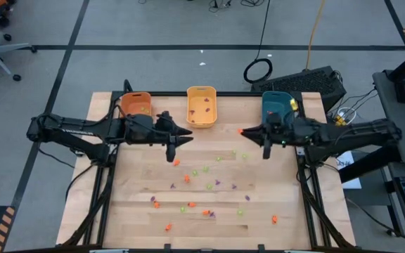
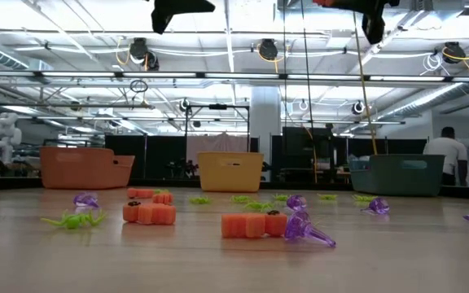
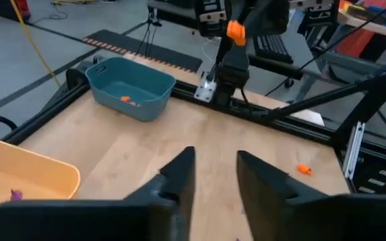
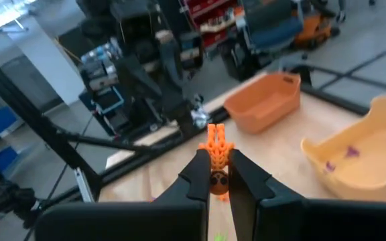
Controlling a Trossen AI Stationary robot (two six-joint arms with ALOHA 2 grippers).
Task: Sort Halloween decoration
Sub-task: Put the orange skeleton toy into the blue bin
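Observation:
Small orange, green and purple trinkets (image 1: 204,184) lie scattered over the wooden table's middle and near part. In the low view they are orange (image 2: 255,225), purple (image 2: 308,232) and green (image 2: 76,218). High over the far part of the table, my right gripper (image 1: 245,131) is shut on one orange trinket (image 4: 218,150) and points toward the table's left. Facing it, my left gripper (image 1: 188,133) points toward the table's right; its fingers (image 3: 215,175) stand open with nothing between them. My right gripper pinches the orange trinket between its two fingers, on its rounded end (image 4: 218,178). The ribbed rest of the trinket sticks out past the fingertips. The fingers lie about level, coming from the table's right side. The trinket is lifted clear, high above the table.
Three bins stand along the far edge: orange (image 1: 136,105) on the left, yellow (image 1: 202,105) in the middle, teal (image 1: 278,107) on the right. The yellow bin (image 4: 360,157) holds purple trinkets, the teal bin (image 3: 131,87) an orange one. A black frame edges the table.

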